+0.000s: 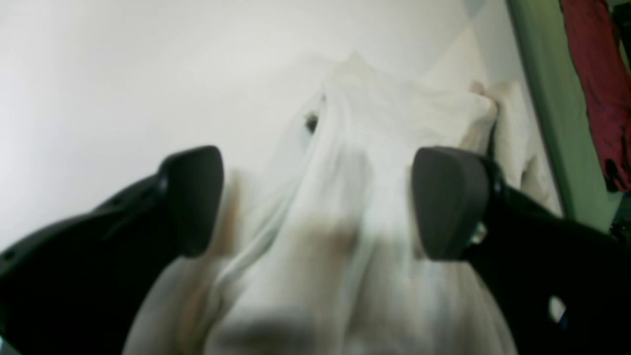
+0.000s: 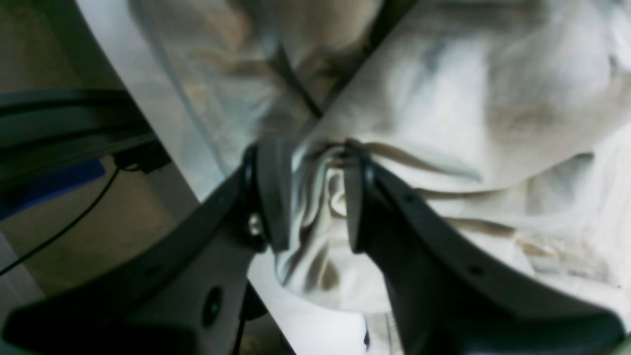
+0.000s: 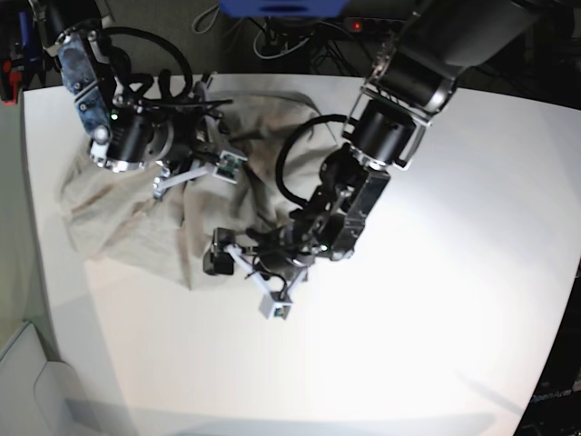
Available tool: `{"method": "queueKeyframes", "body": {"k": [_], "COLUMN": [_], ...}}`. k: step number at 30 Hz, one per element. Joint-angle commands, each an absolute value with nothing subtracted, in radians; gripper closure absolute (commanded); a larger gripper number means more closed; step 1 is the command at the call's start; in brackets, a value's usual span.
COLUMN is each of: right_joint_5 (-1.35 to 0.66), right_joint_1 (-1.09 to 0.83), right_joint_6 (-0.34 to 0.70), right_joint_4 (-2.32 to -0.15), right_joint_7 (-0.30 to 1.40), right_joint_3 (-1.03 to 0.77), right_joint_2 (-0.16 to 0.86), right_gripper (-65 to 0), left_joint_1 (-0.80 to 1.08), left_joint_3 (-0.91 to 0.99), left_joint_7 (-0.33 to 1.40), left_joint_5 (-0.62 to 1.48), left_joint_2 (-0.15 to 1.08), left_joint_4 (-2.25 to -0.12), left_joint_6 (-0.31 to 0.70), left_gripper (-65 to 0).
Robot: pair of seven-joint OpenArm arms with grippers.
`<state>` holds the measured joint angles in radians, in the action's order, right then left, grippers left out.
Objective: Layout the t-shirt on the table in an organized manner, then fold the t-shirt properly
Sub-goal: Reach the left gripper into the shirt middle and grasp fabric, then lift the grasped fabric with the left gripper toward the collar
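The left gripper (image 1: 315, 202) is hanging with fingers wide apart over the crumpled t-shirt (image 3: 136, 218) on the table (image 3: 436, 272); the right gripper (image 2: 310, 192) is part open over the shirt.

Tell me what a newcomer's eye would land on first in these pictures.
First, the crumpled t-shirt, bunched toward the left side of the white table in the base view instead of lying flat. Next, the two black arms bent over it: the left gripper hangs open above a ridge of cloth, fingers spread to either side. The right gripper hangs part open above the shirt near the table's edge.
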<state>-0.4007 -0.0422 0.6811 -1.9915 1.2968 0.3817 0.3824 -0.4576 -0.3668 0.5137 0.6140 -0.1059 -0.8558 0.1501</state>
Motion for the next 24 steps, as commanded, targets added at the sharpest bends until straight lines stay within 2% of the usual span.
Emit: {"method": "queueKeyframes", "body": {"k": [1, 3, 8, 9, 11, 15, 20, 24], "right_joint_5": [-0.406, -0.406, -0.404, -0.403, -0.403, -0.392, -0.246, -0.150], "right_joint_1": [-0.031, -0.031, -0.031, -0.031, -0.030, -0.016, 0.015, 0.041], "right_joint_6": [0.698, 0.698, 0.698, 0.698, 0.698, 0.698, 0.698, 0.698], "right_joint_4": [-2.008, -2.008, -2.008, -2.006, -1.998, -1.952, -1.859, -1.816], "right_joint_7": [1.287, 1.287, 1.287, 1.285, 1.282, 1.276, 1.273, 1.250], "right_joint_3": [0.375, 0.375, 0.377, 0.377, 0.377, 0.375, 0.372, 0.374], "right_joint_2": [0.389, 0.389, 0.395, 0.395, 0.404, 0.415, 0.398, 0.366], "right_gripper": [-19.6, -19.6, -19.6, -19.6, -19.6, -19.6, -19.6, -19.6], "left_joint_1": [-0.486, -0.493, -0.503, -0.499, -0.483, -0.372, -0.202, -0.016], "left_joint_3": [-0.374, -0.397, -0.404, -0.383, -0.338, -0.196, -0.018, 0.171], "left_joint_7": [0.479, 0.443, 0.394, 0.395, 0.395, 0.397, 0.492, 0.552], "left_joint_5": [0.624, 0.624, 0.631, 0.633, 0.634, 0.634, 0.634, 0.634], "left_joint_2": [-0.114, -0.111, -0.096, -0.071, -0.048, 0.015, 0.073, 0.070], "left_joint_4": [-0.855, -0.832, -0.808, -0.828, -0.889, -1.081, -1.325, -1.518], "left_joint_6": [0.154, 0.154, 0.145, 0.145, 0.145, 0.143, 0.143, 0.143], "left_gripper": [-52.2, -41.2, -1.7, 0.0, -1.9, -0.3, -0.4, -0.4]}}
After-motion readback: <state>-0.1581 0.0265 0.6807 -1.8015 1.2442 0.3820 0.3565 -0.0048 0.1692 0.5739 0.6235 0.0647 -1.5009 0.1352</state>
